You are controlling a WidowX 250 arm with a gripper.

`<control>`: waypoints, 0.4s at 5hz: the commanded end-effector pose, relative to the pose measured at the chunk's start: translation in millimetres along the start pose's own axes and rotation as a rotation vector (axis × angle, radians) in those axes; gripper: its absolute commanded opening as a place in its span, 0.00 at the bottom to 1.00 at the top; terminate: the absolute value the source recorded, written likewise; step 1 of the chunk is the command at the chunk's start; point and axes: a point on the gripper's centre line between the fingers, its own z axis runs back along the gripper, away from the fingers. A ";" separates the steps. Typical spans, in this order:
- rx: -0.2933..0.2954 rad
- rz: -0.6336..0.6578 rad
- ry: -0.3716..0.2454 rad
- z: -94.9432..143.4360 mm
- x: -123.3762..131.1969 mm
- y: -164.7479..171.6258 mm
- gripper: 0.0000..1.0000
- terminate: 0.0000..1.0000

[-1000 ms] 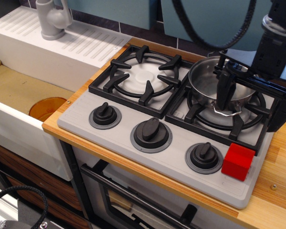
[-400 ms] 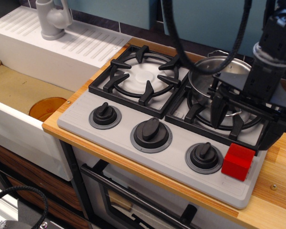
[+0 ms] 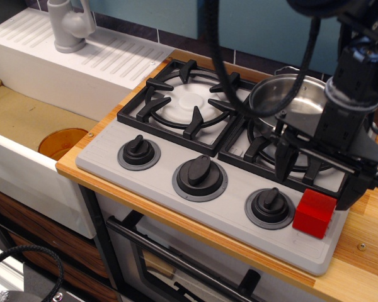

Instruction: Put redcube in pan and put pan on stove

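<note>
The redcube (image 3: 314, 212) rests on the front right corner of the grey stove (image 3: 176, 148), just right of the rightmost knob. The shiny steel pan (image 3: 288, 95) stands on the right burner, with nothing visible inside it; its right side is hidden behind the arm. My gripper (image 3: 319, 173) hangs open over the front of the right grate, slightly behind and above the redcube. Its left finger (image 3: 284, 154) and right finger (image 3: 355, 187) are spread wide, and nothing is held between them.
The left burner (image 3: 189, 100) is bare. Three black knobs (image 3: 200, 175) line the stove front. A white sink with a grey faucet (image 3: 69, 25) and an orange disc (image 3: 62, 141) lies to the left. Wooden counter (image 3: 365, 251) borders the stove at right and front.
My gripper has left the pan's front rim and moved forward and slightly left, down toward the redcube, its fingers spread. Pan and redcube have not moved.
</note>
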 end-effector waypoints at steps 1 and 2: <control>-0.016 -0.010 -0.054 -4.9 3.9 -5.5 1.00 0.00; -0.016 -0.016 -0.060 -10.0 5.9 -5.0 1.00 0.00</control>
